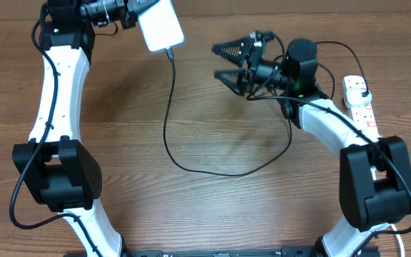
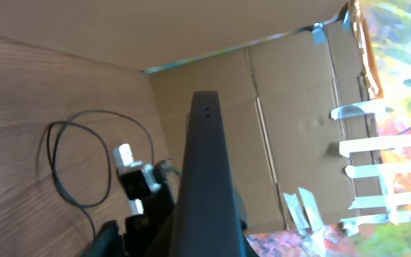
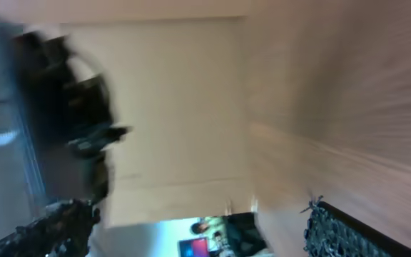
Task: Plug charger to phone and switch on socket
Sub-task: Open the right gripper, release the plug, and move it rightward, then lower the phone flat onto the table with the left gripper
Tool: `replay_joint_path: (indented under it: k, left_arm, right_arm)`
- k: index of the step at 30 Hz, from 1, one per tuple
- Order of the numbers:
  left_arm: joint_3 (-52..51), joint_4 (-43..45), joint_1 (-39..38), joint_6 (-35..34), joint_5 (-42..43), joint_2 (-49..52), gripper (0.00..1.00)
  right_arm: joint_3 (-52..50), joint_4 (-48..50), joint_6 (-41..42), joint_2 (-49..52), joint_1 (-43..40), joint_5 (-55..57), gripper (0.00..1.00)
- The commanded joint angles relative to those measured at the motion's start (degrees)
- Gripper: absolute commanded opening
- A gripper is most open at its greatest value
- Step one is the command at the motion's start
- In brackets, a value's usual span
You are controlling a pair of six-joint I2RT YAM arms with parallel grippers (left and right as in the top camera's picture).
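Left jaws are clamping the phone (image 1: 160, 25) at 12 o'clock, charger (image 1: 165, 125) plugged in.
Right jaws are hanging apart, empty; socket (image 1: 360, 107) is lying at 3 o'clock.

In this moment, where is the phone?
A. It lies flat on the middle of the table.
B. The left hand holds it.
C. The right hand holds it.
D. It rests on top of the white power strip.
B: in the overhead view the left hand grips the phone at one edge, while the right hand stands open and holds nothing.
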Motion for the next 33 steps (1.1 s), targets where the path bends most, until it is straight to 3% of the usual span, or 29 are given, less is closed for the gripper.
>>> replay_joint_path:
  k: [1, 7, 10, 15, 19, 33]
  left_arm:
    - [0.76, -2.43, -0.46, 6.56, -0.11, -0.07, 0.04]
    - [0.76, -15.5, -0.61, 17.68, -4.15, -0.07, 0.04]
    - [0.76, -26.14, -1.38, 25.97, -10.16, -0.07, 0.04]
    - [0.66, -38.91, -4.92, 34.32, -22.77, 0.79, 0.04]
    - [0.13, -40.15, -8.9, 36.85, -23.15, 3.78, 0.04]
    - [0.13, -36.33, -18.95, 36.59, -23.45, 18.93, 0.04]
  right_arm:
    - [0.63, -9.33, -15.19, -0.02, -1.86, 3.87, 0.97]
    - [0.63, -34.25, -28.96, -1.9, -6.03, 14.82, 0.97]
    - [0.63, -42.97, -35.01, -4.92, -7.82, 20.39, 0.97]
    - [0.63, -50.49, -37.59, -10.8, -9.33, 29.55, 0.97]
    - [0.63, -54.12, -37.59, -16.87, -10.14, 37.66, 0.96]
    - [0.63, -63.1, -42.53, -29.55, -10.69, 38.29, 0.99]
